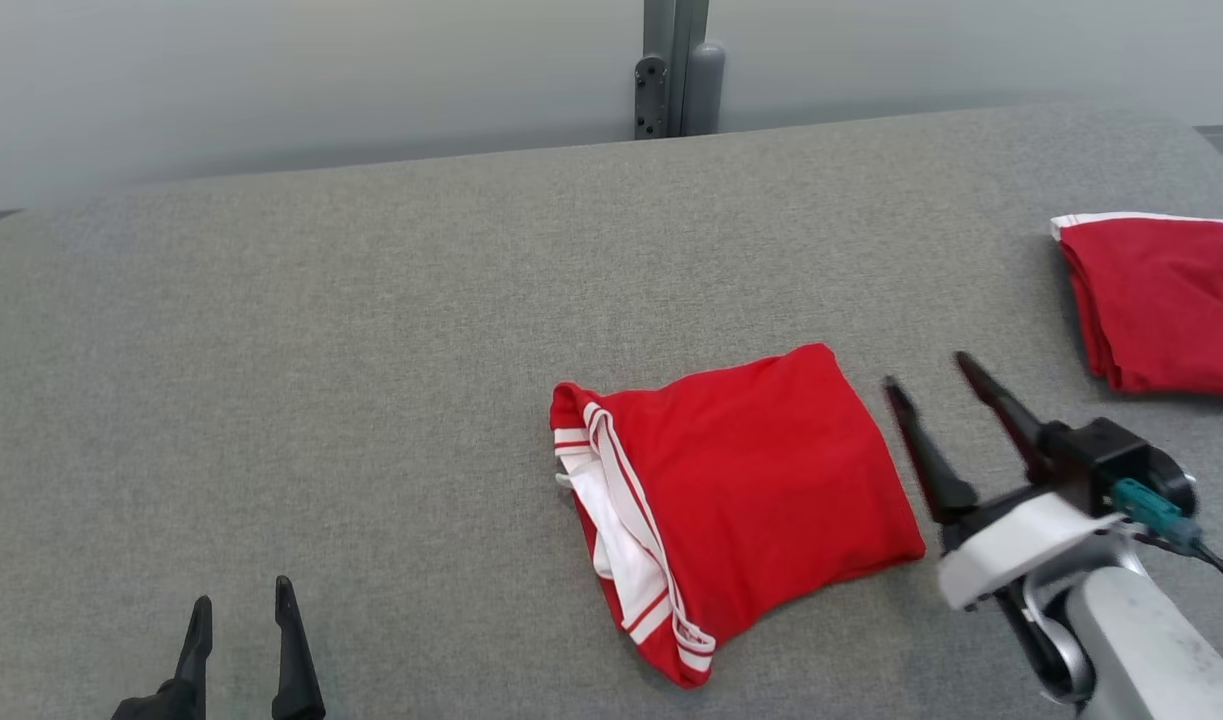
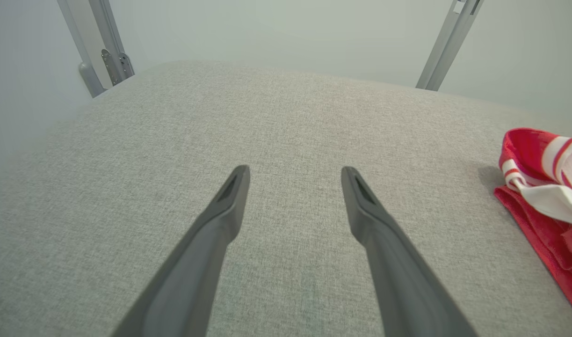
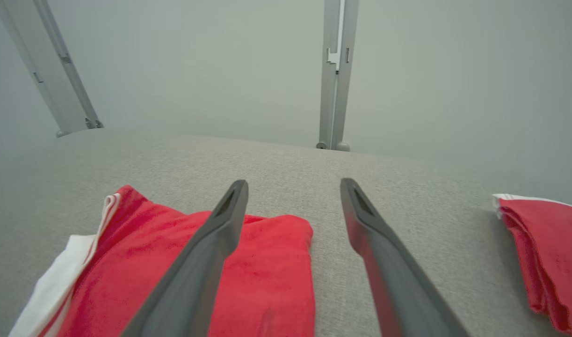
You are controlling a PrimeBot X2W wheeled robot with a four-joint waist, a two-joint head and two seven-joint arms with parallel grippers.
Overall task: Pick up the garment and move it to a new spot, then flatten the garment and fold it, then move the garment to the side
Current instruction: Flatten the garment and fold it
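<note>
The garment (image 1: pixel 761 480) lies folded into a compact, roughly square red bundle near the middle of the grey fabric-covered table (image 1: pixel 321 350), a little toward the robot's right. Its white-striped trim and white lining show along the left edge, and the plain red face is turned up. Just beside its right edge is the right gripper (image 1: pixel 925 371), its fingers spread apart with nothing between them. They point away from the robot and are clear of the cloth in the head view. The left gripper (image 1: pixel 243 590) is well apart at the lower left over bare table, fingers likewise spread and empty. A second folded red garment (image 1: pixel 1161 300) with a white edge lies at the far right of the table. Behind the table a grey metal post (image 1: pixel 676 70) rises against a pale wall.
</note>
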